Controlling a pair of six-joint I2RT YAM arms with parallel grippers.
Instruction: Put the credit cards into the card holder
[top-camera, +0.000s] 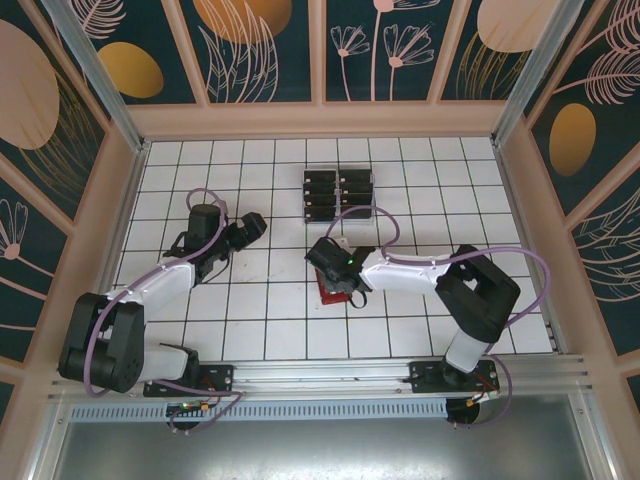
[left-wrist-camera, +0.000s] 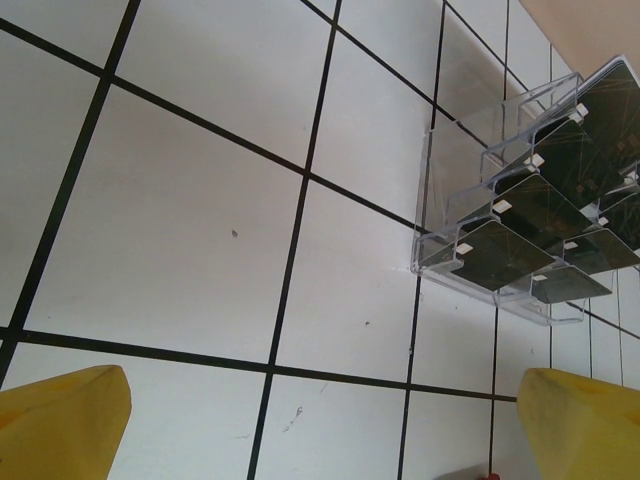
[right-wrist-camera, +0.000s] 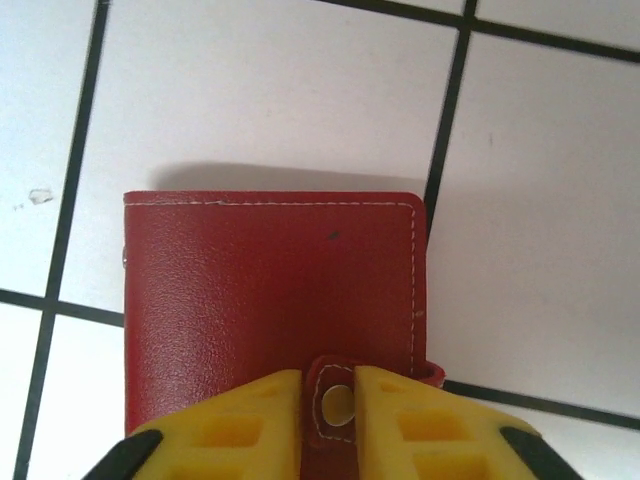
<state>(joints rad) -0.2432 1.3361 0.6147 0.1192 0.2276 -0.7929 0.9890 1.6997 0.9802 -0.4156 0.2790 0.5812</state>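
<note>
The red card holder lies closed and flat on the white tiles, its stitched snap tab at the near edge. My right gripper is slightly open over that tab, one yellow finger on each side of it. From above, the right gripper covers most of the card holder. The black credit cards stand in the slots of a clear plastic rack. To the rack's left my left gripper hangs open over bare tile, its fingertips far apart with nothing between them.
The clear rack stands at the back middle of the tiled floor. Wooden walls close in the floor on three sides. Purple cables loop over both arms.
</note>
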